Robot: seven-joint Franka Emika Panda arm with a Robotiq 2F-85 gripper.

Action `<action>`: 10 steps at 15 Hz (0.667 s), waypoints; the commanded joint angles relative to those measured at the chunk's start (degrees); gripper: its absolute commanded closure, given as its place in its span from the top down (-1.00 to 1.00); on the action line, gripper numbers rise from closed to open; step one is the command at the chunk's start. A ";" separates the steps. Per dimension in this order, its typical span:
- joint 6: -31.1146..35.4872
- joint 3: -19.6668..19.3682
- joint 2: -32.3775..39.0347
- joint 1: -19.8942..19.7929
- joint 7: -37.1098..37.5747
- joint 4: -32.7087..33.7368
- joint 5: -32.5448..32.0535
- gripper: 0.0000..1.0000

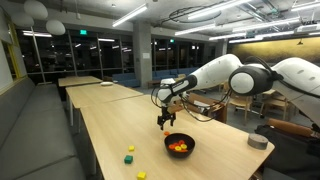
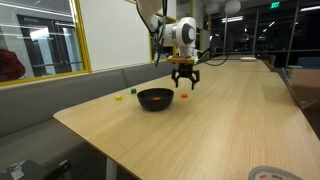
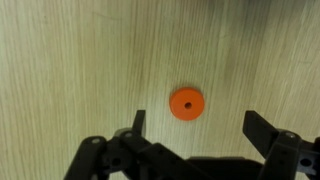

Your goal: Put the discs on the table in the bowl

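Hovering over 1 orange disc on the pale wood counter, gripper spread wide and empty. Close by, a black bowl with orange-red pieces inside.

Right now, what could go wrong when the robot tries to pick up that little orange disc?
1. The orange disc lies flat on the table, so the open fingers might scrape the wood or slide over it.
2. It sits slightly nearer one finger, so closing could nudge it away instead of pinching it.
3. The bowl stands close beside, already holding pieces; a low swing might bump it.
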 commanded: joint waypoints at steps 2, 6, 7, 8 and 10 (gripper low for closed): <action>2.52 -0.10 1.70 0.05 -0.08 1.04 -0.13 1.00; 4.40 -0.26 1.75 -0.02 -0.04 -0.30 -0.21 1.00; 4.83 -0.31 1.69 -0.04 -0.02 -0.63 -0.21 1.00; 5.04 -0.34 1.67 -0.07 0.02 -0.87 -0.18 1.00; 5.72 -0.38 1.41 -0.11 0.01 -1.57 -0.15 1.00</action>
